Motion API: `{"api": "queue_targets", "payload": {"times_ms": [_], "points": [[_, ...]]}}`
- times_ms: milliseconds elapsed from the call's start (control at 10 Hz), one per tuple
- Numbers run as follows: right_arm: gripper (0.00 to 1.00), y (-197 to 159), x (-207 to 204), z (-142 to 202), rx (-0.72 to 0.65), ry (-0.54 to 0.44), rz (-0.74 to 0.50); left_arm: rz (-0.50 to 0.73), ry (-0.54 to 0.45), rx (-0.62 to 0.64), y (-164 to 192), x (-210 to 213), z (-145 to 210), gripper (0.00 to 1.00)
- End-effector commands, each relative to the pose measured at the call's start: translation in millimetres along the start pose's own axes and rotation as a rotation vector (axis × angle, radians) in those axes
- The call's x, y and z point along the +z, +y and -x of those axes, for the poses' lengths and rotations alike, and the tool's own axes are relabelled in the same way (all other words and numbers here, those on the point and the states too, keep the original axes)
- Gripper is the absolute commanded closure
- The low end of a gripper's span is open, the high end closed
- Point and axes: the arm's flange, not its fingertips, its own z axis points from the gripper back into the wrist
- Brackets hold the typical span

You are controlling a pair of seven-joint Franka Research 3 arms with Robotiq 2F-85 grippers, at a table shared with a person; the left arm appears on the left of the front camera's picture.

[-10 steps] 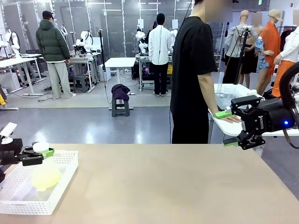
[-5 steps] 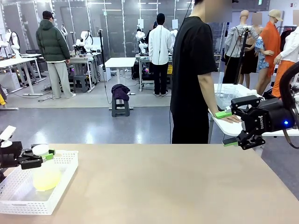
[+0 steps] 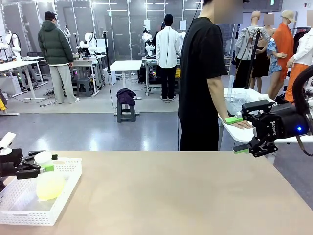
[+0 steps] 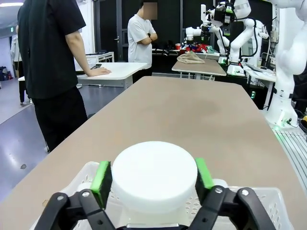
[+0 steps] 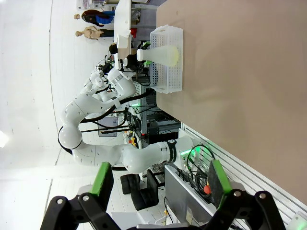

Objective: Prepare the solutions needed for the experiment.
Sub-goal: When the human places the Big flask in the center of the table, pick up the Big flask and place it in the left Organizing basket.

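flask: frosted conical flask of pale yellow liquid [image 3: 49, 185], white-capped, inside white mesh basket [image 3: 61, 201] | left pincer [image 3: 43, 162]: spread, flanking the cap | right pincer [image 3: 238, 134]: spread, empty, far from basket

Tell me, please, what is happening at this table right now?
The left hand sits around the white cap of a frosted flask of pale yellow liquid, which stands in a white basket at the table's left end; its green pads look slightly clear of the cap. The right hand hangs open off to the right. A person stands behind the table.
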Motion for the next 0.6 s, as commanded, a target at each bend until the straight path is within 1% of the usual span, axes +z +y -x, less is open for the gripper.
{"api": "queue_targets", "payload": {"times_ms": [0, 100, 200, 500], "points": [[0.00, 1.8, 0.4, 0.8, 0.008, -0.003, -0.016, 0.001, 0.013, -0.013, -5.3, 6.8, 4.0, 0.00], [0.00, 1.8, 0.4, 0.8, 0.008, -0.003, -0.016, -0.016, 0.024, -0.004, -5.7, 10.1, 4.3, 0.00], [0.00, 1.8, 0.4, 0.8, 0.008, -0.003, -0.016, 0.000, 0.005, 0.001, -0.4, 2.6, 1.0, 0.00], [0.00, 1.8, 0.4, 0.8, 0.008, -0.003, -0.016, 0.000, 0.005, 0.001, -0.4, 2.6, 1.0, 0.00]]}}
